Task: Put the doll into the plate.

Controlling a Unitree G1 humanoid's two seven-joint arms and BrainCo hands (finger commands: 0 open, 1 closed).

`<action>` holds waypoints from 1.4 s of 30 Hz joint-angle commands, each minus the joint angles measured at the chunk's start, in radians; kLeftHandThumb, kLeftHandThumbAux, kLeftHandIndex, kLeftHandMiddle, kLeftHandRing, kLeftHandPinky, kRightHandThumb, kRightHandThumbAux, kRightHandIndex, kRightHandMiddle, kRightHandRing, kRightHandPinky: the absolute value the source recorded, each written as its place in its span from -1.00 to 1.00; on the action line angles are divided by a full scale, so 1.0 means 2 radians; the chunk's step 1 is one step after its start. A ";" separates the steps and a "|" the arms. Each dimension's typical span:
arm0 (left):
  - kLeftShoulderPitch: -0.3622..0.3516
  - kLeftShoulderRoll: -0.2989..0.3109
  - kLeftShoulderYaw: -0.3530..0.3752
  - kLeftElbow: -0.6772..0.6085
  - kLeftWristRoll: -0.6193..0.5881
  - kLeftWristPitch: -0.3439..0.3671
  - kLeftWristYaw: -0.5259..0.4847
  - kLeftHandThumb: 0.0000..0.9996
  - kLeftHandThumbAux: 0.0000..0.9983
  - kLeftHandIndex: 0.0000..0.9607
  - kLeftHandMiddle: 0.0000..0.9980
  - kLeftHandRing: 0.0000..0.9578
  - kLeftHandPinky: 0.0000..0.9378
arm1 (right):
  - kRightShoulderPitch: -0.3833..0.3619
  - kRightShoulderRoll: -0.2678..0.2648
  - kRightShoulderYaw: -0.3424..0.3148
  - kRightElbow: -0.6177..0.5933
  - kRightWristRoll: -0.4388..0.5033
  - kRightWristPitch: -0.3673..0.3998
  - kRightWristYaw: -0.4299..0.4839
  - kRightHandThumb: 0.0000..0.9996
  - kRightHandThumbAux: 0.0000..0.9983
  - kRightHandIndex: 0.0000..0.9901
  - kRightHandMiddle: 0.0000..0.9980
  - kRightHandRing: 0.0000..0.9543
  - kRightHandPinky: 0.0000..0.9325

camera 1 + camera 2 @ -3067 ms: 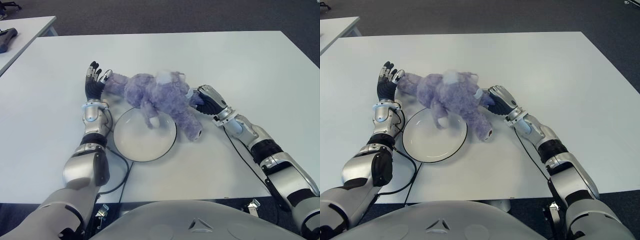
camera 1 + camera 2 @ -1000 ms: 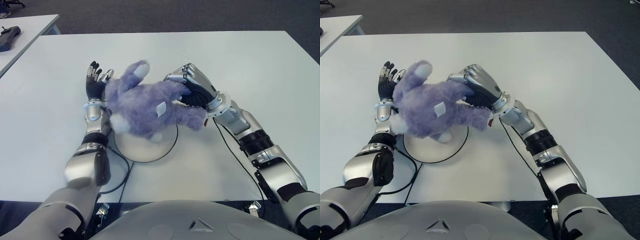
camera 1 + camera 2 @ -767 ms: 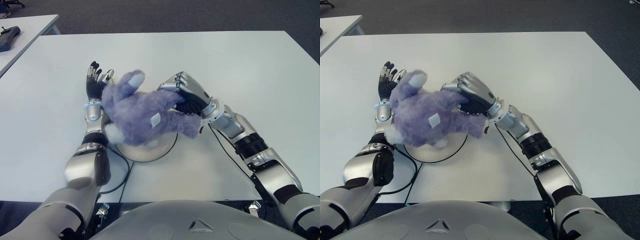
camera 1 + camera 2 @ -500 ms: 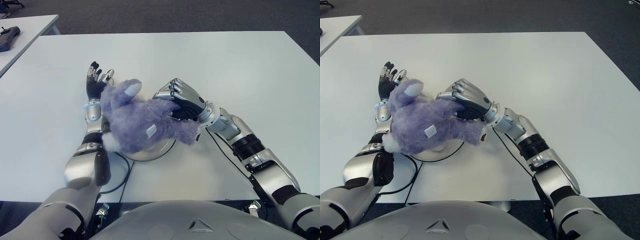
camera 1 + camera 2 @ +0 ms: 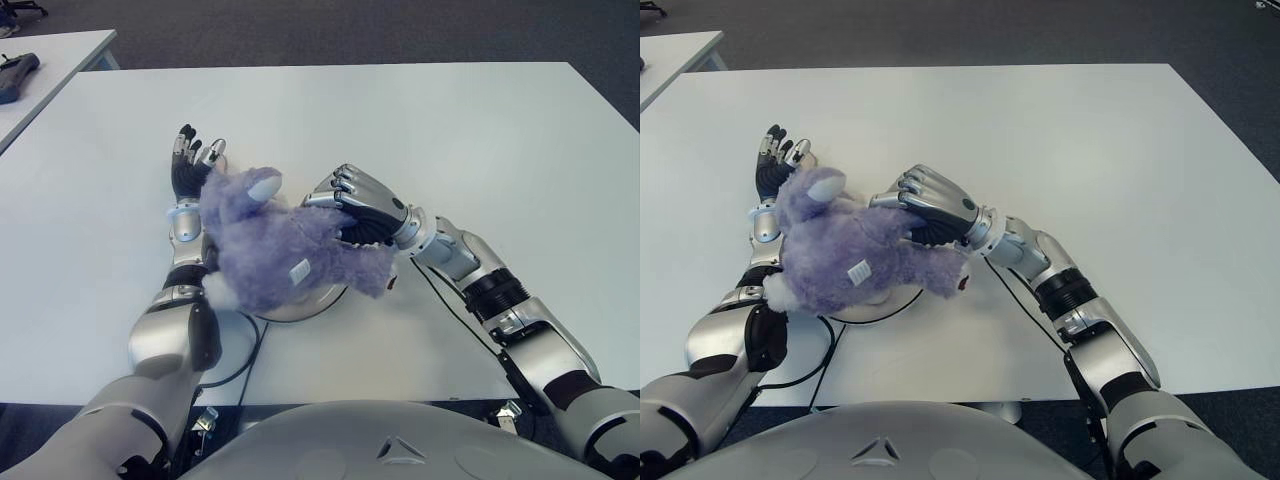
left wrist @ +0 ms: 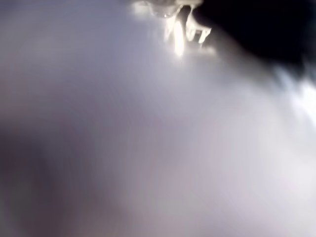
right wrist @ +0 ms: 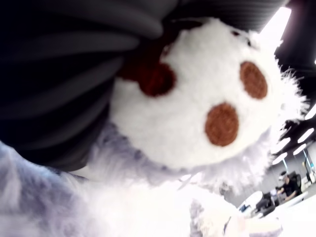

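Purple doll (image 5: pixel 280 255) lying over white plate (image 5: pixel 325 298) near table's (image 5: pixel 480 130) front-left, clasped by right hand (image 5: pixel 355 205); left hand (image 5: pixel 190 170) spread flat, empty, behind doll.

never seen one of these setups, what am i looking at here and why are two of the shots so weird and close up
This is a humanoid robot with two metal arms, seen from its own cameras. The two wide pictures come from the pair of cameras in its head, looking down at a white table. The two close-up pictures come from cameras on its wrists, so they are filled with fur. On the table lies a white plate, mostly covered by a purple plush doll. The right hand is curled around the doll, lowering it onto the plate. The left hand shows just beyond the doll on its left side, fingers spread, holding nothing. A second table stands at the far left.
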 commanded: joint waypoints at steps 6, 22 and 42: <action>0.135 -0.090 0.008 0.095 -0.013 -0.005 0.015 -1.00 0.20 -0.92 -0.85 -0.85 -0.79 | 0.029 0.002 0.021 0.022 -0.024 0.008 0.034 0.41 0.44 -0.11 0.69 0.78 0.85; 0.140 -0.085 0.001 0.095 -0.010 0.002 0.013 -1.00 0.24 -0.93 -0.83 -0.83 -0.81 | 0.051 -0.003 0.021 -0.010 0.022 0.100 0.128 0.37 0.44 -0.14 0.31 0.37 0.41; 0.143 -0.080 -0.005 0.094 -0.002 -0.003 0.016 -1.00 0.24 -0.93 -0.86 -0.86 -0.83 | 0.121 0.016 0.021 -0.087 0.081 0.255 0.239 -0.70 0.18 -1.00 -0.69 -0.61 -0.58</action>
